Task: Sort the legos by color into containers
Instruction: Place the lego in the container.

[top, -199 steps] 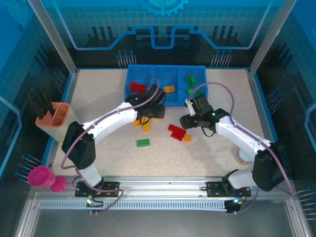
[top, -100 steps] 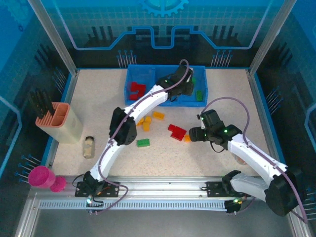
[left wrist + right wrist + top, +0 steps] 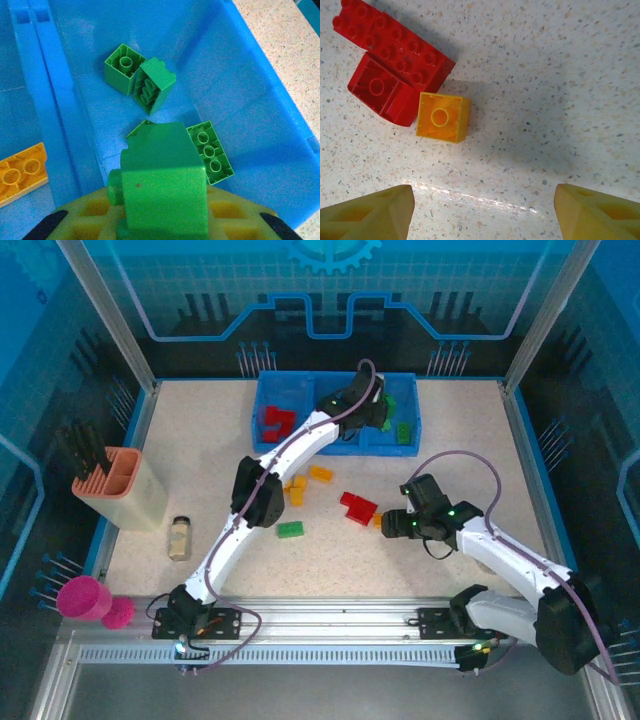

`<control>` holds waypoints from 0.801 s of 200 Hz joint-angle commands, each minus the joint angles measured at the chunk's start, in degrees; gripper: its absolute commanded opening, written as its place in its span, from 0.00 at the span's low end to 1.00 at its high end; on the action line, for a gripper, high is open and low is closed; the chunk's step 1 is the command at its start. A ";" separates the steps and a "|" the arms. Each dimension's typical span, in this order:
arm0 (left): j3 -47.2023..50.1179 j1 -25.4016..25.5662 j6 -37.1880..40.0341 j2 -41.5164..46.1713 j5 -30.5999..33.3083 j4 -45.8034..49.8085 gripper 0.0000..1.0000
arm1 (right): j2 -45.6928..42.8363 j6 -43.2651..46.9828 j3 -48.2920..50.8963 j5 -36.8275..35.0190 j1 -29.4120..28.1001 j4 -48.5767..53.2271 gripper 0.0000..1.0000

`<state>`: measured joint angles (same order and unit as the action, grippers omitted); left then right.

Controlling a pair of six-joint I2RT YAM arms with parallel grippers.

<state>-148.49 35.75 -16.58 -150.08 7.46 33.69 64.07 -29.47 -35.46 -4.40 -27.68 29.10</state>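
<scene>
The left gripper [image 3: 376, 411] clamps a glossy green block [image 3: 162, 182] above the blue tray's [image 3: 240, 95] right compartment; away from the tray, the right gripper [image 3: 485, 210] gapes over a square yellow-orange brick [image 3: 443, 117] on the speckled table [image 3: 560, 75]

Shallow blue plastic three-compartment tray [image 3: 285, 390] sits far-middle on the table [image 3: 200, 440]: red bricks [image 3: 277, 420] left, green bricks [image 3: 145, 82] right, with a chunky green brick [image 3: 162, 185] gripped just above those. Loose on the table: red bricks [image 3: 395, 60], a small orange square brick [image 3: 443, 117] touching them, one green brick [image 3: 290, 529], a few yellow-orange ones [image 3: 297, 485].
</scene>
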 commanded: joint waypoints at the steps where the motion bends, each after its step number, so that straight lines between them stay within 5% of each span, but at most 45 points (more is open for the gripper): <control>1: -1.94 0.03 -1.55 -2.19 -2.80 -1.27 0.31 | 2.10 -2.03 0.31 2.52 -0.17 -4.18 0.75; 54: -2.14 0.19 -2.49 -2.10 -4.88 -2.67 0.53 | 8.16 -1.74 -1.25 2.83 -0.50 -8.57 0.75; 160: 5.45 1.12 1.67 10.36 -7.51 -2.68 0.63 | 20.10 0.72 -6.22 1.42 -1.06 -12.03 0.67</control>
<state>-145.18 36.36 -16.97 -146.80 1.61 30.98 81.43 -29.80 -39.55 -2.50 -28.16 17.93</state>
